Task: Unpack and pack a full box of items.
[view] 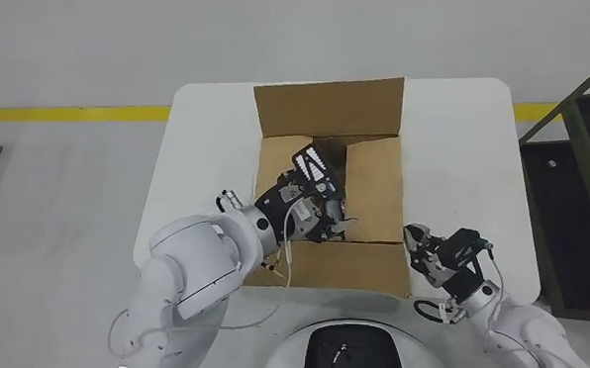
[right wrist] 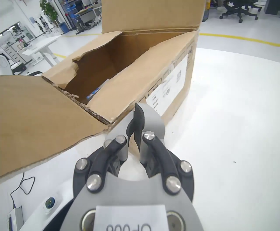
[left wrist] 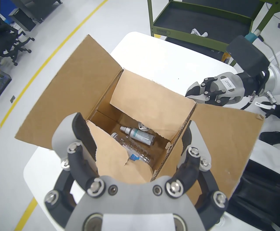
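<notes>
1. Currently, a cardboard box [view: 328, 106] is seen standing on a white table [view: 456, 132] with its flaps folded open. The items to be unpacked are lying deep on its floor.
2. The left gripper [left wrist: 132, 130] is held above the opening, its fingers [left wrist: 84, 135] spread wide apart with nothing between them. One finger is placed beside a torn inner flap [left wrist: 113, 157], the other at the box's near corner. If the gripper is lowered straight down, the flap or wall is likely to be caught and the box tipped or dragged.
3. A light grey spray bottle [left wrist: 141, 136] and a clear plastic bottle [left wrist: 135, 151] are laid side by side, apparently touching, with a small round metal piece [left wrist: 143, 126] just beside them. Both bottles could be pinched together, or the smooth clear one squeezed out and sent rolling.
4. The right gripper [right wrist: 137, 118] is moving low over the table, just beside the box's outer wall, with its fingers pressed together on nothing. The box is therefore judged unbraced, and it may be pushed across the smooth tabletop by any snag.
</notes>
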